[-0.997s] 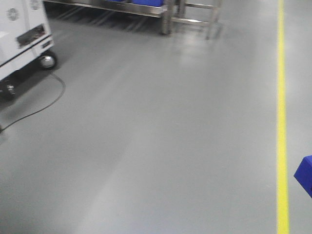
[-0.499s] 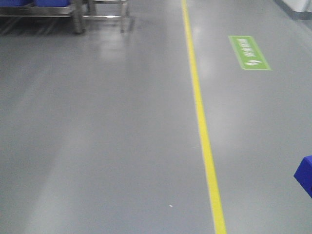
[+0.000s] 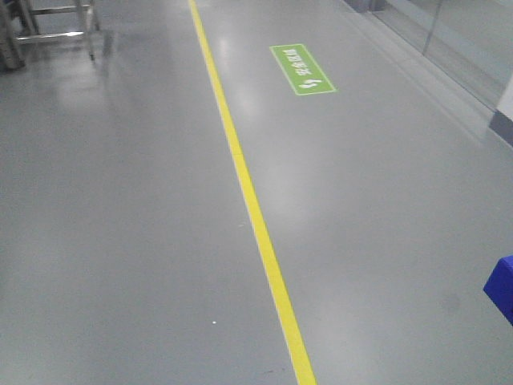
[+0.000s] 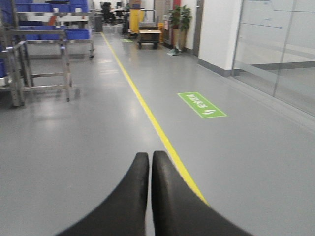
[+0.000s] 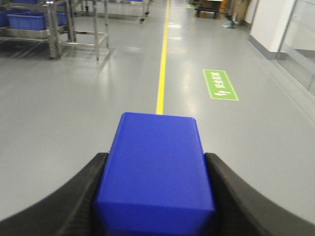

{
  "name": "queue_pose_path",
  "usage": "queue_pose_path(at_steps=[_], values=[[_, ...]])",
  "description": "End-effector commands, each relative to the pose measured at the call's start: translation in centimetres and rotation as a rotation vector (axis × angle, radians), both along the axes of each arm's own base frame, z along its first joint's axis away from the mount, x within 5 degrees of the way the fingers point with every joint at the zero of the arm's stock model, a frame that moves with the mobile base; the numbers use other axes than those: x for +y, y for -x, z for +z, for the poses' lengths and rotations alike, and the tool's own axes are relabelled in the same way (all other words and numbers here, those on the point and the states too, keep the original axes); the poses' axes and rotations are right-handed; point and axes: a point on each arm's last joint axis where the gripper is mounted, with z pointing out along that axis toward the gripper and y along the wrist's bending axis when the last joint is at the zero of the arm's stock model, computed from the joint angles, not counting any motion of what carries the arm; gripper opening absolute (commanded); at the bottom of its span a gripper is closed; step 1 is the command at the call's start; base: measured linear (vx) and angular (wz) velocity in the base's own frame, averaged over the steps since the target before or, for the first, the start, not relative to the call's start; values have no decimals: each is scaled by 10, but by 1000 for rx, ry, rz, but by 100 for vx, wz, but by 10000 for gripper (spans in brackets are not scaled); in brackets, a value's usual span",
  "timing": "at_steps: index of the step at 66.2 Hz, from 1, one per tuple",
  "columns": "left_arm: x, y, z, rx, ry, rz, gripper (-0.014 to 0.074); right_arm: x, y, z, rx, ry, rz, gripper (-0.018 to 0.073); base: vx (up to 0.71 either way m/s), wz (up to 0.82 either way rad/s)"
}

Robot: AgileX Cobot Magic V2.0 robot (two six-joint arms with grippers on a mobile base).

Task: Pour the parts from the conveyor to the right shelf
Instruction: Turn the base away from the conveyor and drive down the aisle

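Between the black fingers (image 5: 74,204) of your right gripper (image 5: 156,162) sits the blue block (image 5: 155,147). It is clamped on both flanks and held above the floor. Its smooth top face fills the lower middle of the right wrist view, and you cannot make out any knob from here. In the front-facing view only one blue corner of it pokes in at the right edge.

Your left gripper (image 4: 150,164) holds nothing. Its two dark fingers are pressed together, tip against tip, pointing forward over the floor.

Under both arms lies smooth grey floor (image 3: 120,241). A yellow line (image 3: 256,216) runs across it away from you. In the right wrist view it passes behind the block, and in the left wrist view it runs just right of the left gripper's tips. A green floor sign (image 3: 302,70) with white marks lies to the right of that line, apart from it.

Well off to the left of the line stands a steel rack (image 5: 54,34) with blue bins (image 5: 27,20) on it. The left wrist view shows more bins on racks further back. On the right a white wall (image 4: 219,29) gives way to glass panels (image 4: 275,54). At the far end of the aisle you can see a potted plant (image 4: 179,17) and a low cart (image 4: 148,35), both small and hazy.
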Motion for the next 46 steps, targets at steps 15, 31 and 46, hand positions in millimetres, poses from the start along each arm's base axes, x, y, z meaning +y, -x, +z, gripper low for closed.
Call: queue_pose_path(at_steps=[15, 31, 46], values=[[0, -1, 13, -80, 18, -6, -6, -1, -1, 16, -101, -13, -9, -5, -4, -27], [0, -1, 13, -80, 18, -6, -6, -1, -1, 16, -101, -13, -9, -5, 5, -4], [0, -1, 13, -80, 18, -6, -6, -1, -1, 16, -101, -13, -9, -5, 13, -8]])
